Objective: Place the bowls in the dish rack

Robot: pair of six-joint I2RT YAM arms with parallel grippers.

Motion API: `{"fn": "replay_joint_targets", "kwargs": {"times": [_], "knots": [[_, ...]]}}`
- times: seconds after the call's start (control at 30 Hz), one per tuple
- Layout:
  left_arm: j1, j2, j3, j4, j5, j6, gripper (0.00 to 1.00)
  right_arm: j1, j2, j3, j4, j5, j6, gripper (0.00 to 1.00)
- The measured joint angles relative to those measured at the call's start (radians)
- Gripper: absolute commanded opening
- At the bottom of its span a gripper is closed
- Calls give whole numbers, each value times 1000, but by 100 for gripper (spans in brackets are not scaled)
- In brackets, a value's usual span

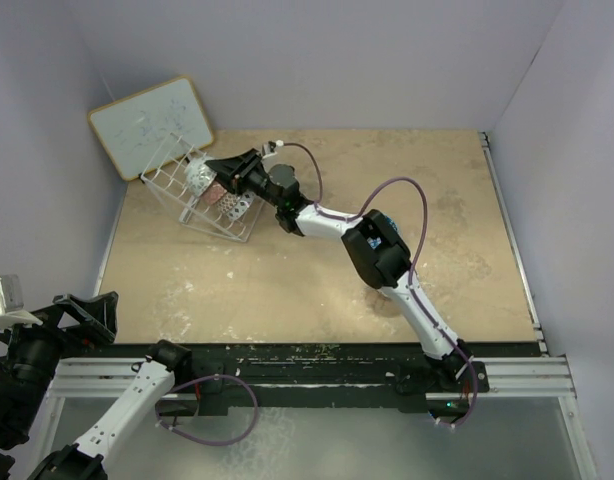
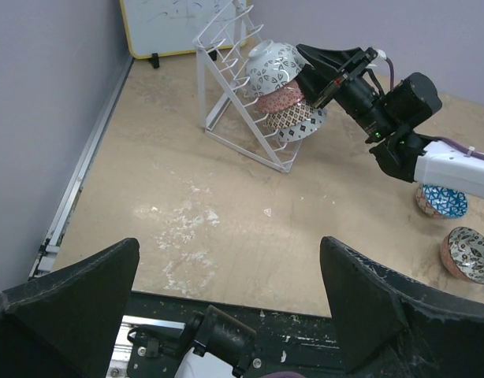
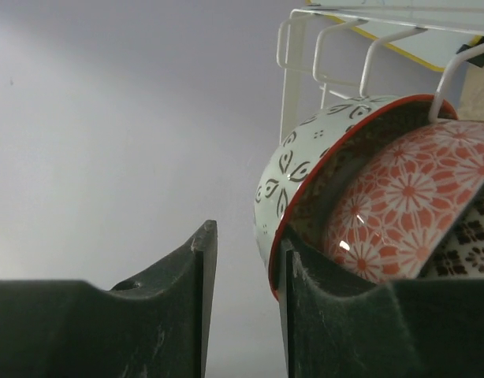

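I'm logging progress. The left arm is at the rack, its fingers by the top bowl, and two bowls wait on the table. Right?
No. It is the right arm at the rack, its fingers by the top bowl, as the top view shows. Two bowls do wait on the table.

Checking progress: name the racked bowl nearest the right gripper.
The top bowl, white with leaf marks and a red rim, at the right gripper's tips; the pink bowl and checked bowl sit below.
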Motion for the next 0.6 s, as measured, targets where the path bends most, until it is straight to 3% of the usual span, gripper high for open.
{"fn": "replay_joint_targets", "kwargs": {"times": [0.17, 0.37, 0.6], "knots": [[0, 0, 0, -1, 0, 0, 99, 0, -74, -51, -106, 6, -38, 39], [0, 0, 0, -1, 0, -1, 99, 0, -137, -62, -227, 13, -79, 50], [0, 0, 0, -2, 0, -1, 99, 0, -142, -45, -315, 7, -101, 51]]}}
